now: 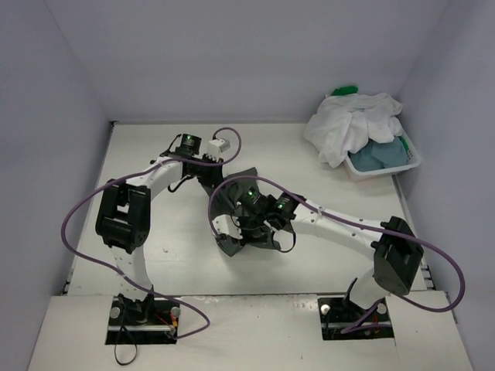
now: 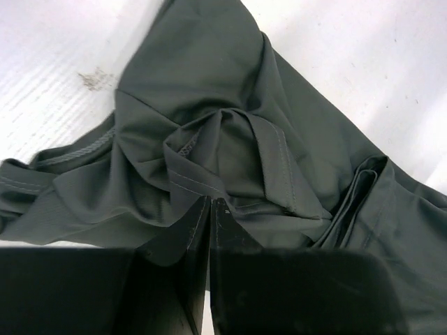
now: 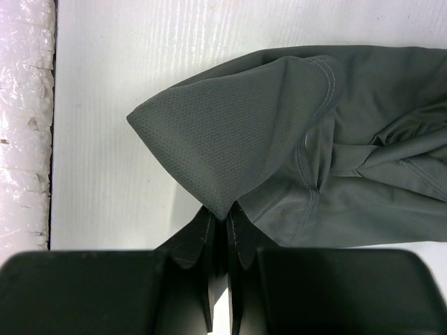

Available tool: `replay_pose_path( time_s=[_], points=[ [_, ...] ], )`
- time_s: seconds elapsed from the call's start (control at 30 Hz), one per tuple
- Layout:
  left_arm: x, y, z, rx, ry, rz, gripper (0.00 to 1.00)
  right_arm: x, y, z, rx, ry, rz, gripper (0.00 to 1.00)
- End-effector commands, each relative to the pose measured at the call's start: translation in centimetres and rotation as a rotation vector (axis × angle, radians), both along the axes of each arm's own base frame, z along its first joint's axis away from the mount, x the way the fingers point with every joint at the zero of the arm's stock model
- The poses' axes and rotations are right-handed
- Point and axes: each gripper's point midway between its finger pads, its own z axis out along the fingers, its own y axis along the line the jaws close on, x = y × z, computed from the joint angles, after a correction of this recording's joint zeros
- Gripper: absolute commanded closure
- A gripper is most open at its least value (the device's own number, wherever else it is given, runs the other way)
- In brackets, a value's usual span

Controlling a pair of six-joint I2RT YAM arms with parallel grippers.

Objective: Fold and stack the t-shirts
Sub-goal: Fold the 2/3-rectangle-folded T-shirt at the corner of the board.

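A crumpled dark grey t-shirt (image 1: 230, 193) lies in the middle of the white table (image 1: 155, 154), under both arms. My left gripper (image 1: 207, 179) comes down on its far part; in the left wrist view the gripper (image 2: 210, 200) is shut, its tips pinching a bunched fold of the shirt (image 2: 209, 105) by a stitched hem. My right gripper (image 1: 232, 236) is at the shirt's near part. In the right wrist view that gripper (image 3: 225, 209) is shut on a pointed corner of the grey cloth (image 3: 237, 132), lifted a little off the table.
A white basket (image 1: 387, 166) stands at the back right. A white shirt (image 1: 352, 124) is heaped over it, with a blue-grey shirt (image 1: 383, 153) inside and a bit of green one (image 1: 344, 90) behind. Purple cables loop off both arms. Walls close in on three sides.
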Motion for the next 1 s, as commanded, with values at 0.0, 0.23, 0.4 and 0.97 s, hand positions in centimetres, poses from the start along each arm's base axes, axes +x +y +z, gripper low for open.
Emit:
replay_pose_path(
  time_s=[0.0,0.23,0.4,0.97],
  points=[
    [-1.2,-1.7,1.4,-0.061,0.007,-0.035,1.00,0.7,0.7,2.7,0.073,-0.022,-0.005,1.00],
    [-4.4,-3.3,-2.4,-0.010,0.087,-0.106,1.00,2.1,1.2,3.6,0.090,-0.042,-0.028,1.00],
    [-5.2,-4.1,-4.8,0.023,0.131,-0.130,1.00,2.8,1.8,4.6,0.114,-0.050,-0.039,1.00],
    [-11.1,-7.2,-7.7,0.092,0.276,-0.329,1.00,4.6,0.6,4.6,0.109,-0.072,-0.071,1.00]
  ],
)
